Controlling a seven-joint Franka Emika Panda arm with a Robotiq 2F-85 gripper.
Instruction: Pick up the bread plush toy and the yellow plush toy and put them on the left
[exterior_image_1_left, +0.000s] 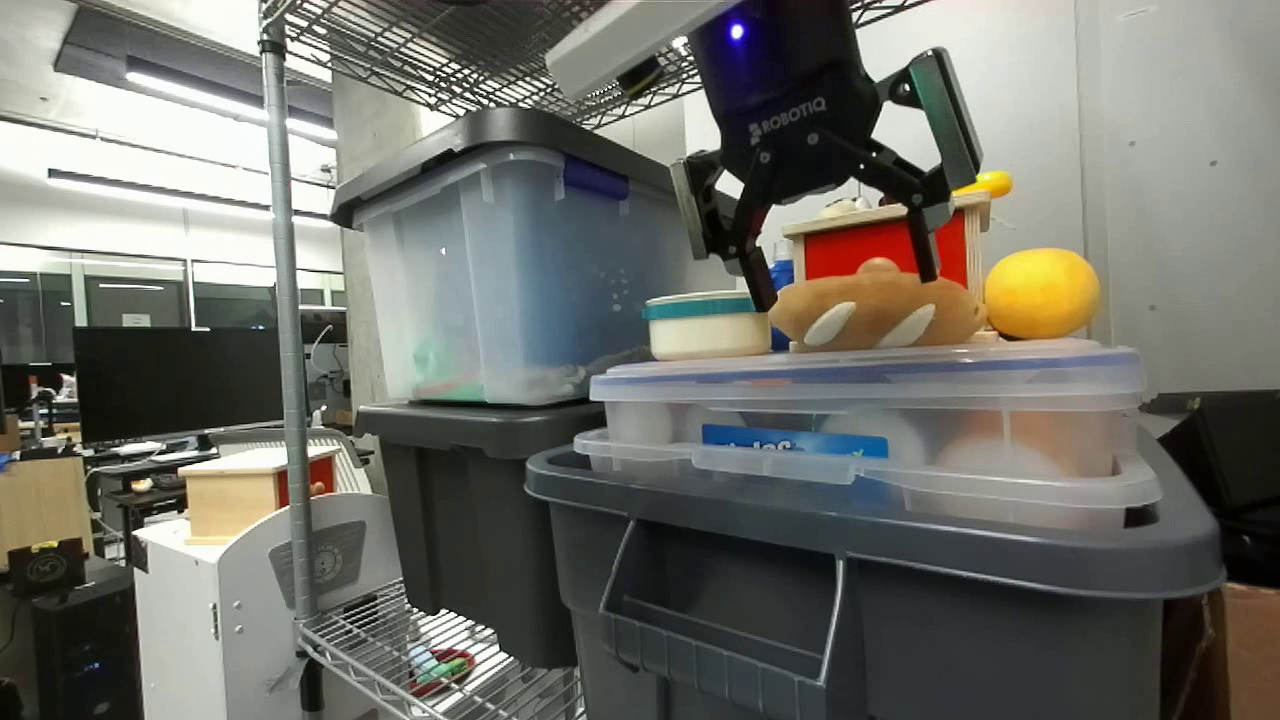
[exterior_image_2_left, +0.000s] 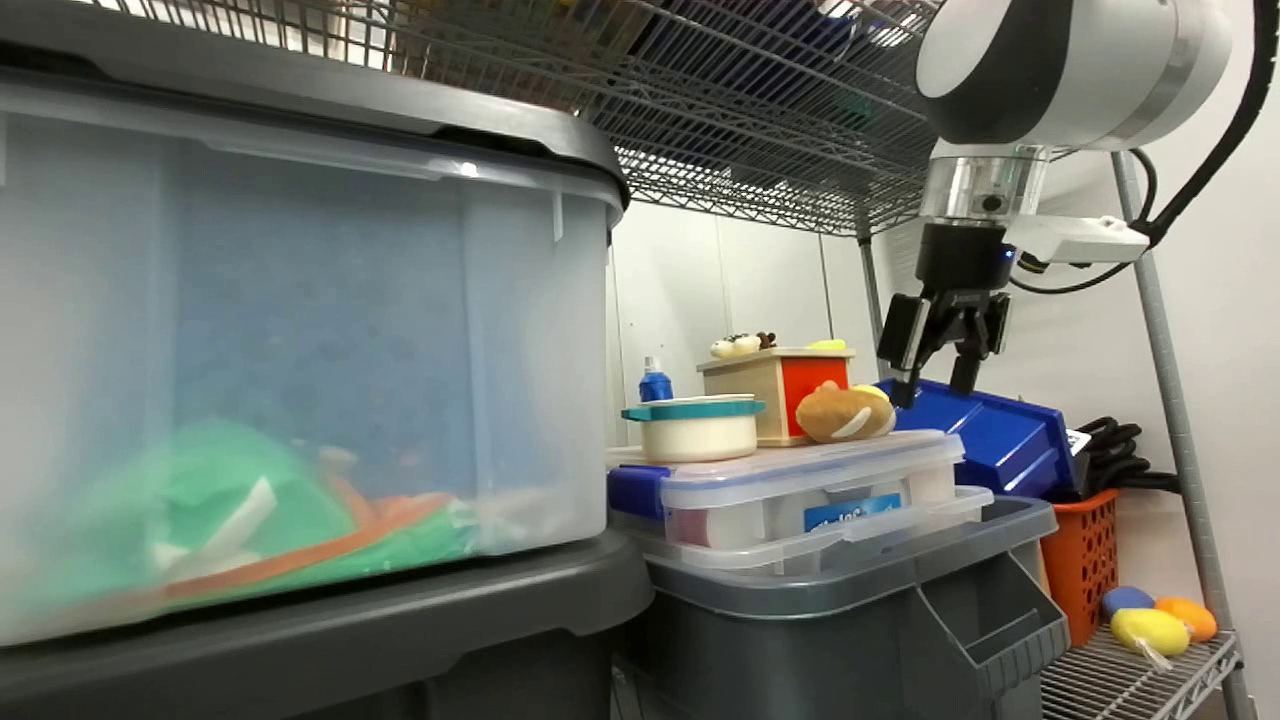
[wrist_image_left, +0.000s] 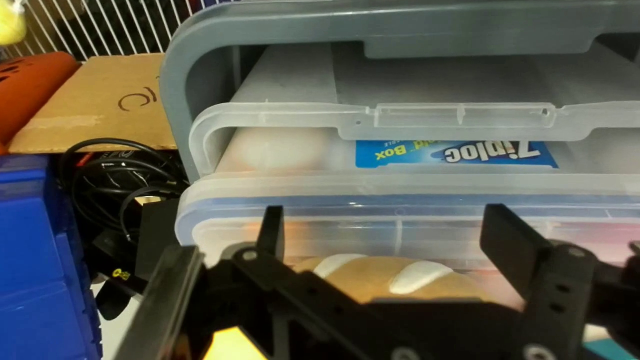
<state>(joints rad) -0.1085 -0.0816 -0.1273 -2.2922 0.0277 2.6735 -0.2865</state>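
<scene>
Robotiq gripper (exterior_image_1_left: 847, 291) hangs empty, jaws apart, upper right; bread plush toy (exterior_image_1_left: 878, 312) and yellow plush toy (exterior_image_1_left: 1042, 293), center right, both apparently await moving left.

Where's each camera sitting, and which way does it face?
An exterior view: lower than the upper wire shelf, facing the handle end of the grey bin; the end effector shows large.
An exterior view: close to a large clear tub, looking past it toward the teal-rimmed pot; white arm and end effector show.
Wrist view: mounted on the white arm, looking down at the clear lidded box, its label upside down; end effector at bottom.
Both exterior views share the bread plush toy, teal-rimmed pot and end effector.
</scene>
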